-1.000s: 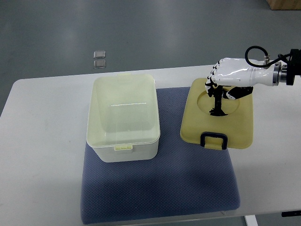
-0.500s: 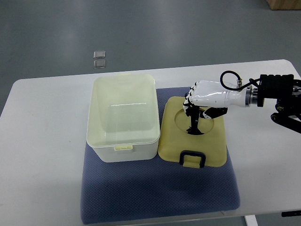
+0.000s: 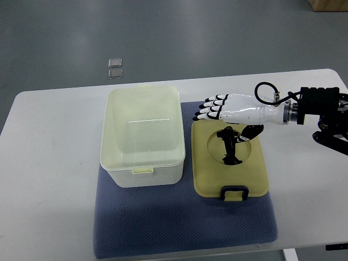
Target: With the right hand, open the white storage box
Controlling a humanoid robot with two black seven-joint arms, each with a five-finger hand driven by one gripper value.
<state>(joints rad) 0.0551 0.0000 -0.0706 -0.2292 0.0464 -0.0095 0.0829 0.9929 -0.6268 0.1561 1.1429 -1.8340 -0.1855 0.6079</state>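
oddly, right hand (image 3: 217, 107) spread, holding nothing, above lid (image 3: 231, 163); box (image 3: 142, 136) interior hard to read

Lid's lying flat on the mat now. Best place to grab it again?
Probably the dark handle at the lid's middle, coming from above: the lid lies flat on the mat and the handle is its only raised part. The right hand is open over its far end.

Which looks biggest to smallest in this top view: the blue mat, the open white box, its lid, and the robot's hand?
1. Blue mat, partly covered but clearly widest.
2. White box.
3. Lid, lying flat on the mat; the box stands taller, nearer the camera, so this gap is unsure.
4. Right hand, fingers spread, smallest.
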